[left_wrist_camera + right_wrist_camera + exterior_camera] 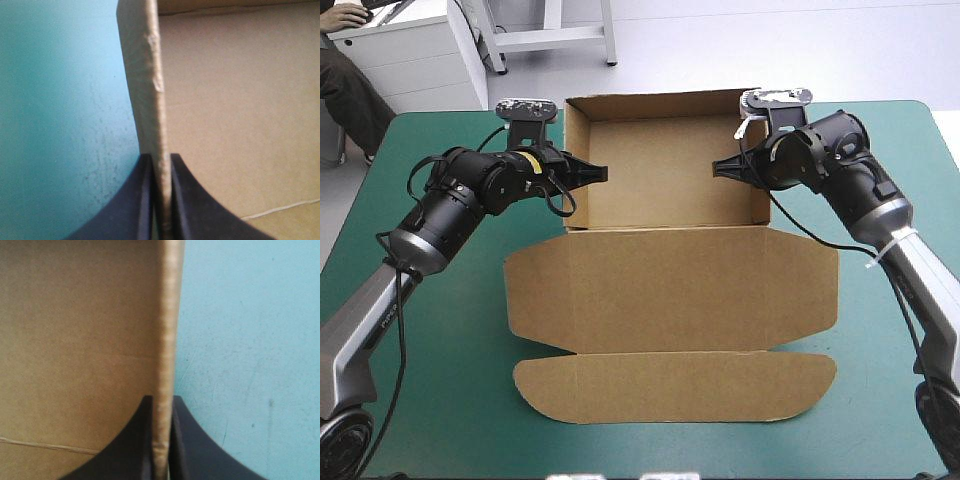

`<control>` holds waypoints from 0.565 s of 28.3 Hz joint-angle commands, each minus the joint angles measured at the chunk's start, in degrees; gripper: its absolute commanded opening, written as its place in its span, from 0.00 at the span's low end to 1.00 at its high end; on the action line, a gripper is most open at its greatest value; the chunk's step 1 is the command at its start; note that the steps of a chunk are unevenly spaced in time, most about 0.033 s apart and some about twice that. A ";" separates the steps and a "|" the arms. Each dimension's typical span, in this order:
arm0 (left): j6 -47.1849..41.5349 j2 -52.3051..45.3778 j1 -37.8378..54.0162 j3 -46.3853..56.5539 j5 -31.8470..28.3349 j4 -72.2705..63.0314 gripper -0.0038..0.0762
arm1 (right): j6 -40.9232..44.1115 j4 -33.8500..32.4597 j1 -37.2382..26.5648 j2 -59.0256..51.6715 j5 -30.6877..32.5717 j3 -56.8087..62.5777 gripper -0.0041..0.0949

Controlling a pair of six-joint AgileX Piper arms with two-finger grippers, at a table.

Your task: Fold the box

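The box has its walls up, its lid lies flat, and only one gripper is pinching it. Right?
Not quite. Both pinch the box: the left gripper its left wall, the right gripper its right wall, as both wrist views show. Walls up, lid flat: correct.

tray of box at the table's back edge, lid nearer

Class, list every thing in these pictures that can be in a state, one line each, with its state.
box: open tray, walls raised.
lid: open, lying flat on the teal-green cover.
left gripper: shut on the box, pinching its left wall.
right gripper: shut on the box, pinching its right wall.
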 commanded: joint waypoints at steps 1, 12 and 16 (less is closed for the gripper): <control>1.03 -1.98 -0.55 -1.92 0.30 -0.33 0.04 | -0.09 2.61 0.03 -2.91 -1.68 -2.10 0.04; 0.93 5.61 -0.55 -1.92 12.34 0.00 0.04 | -2.94 2.63 0.03 1.17 12.07 -1.88 0.04; 0.93 8.54 -0.55 -1.92 15.89 0.00 0.04 | -3.69 2.92 0.03 3.94 13.12 -1.88 0.04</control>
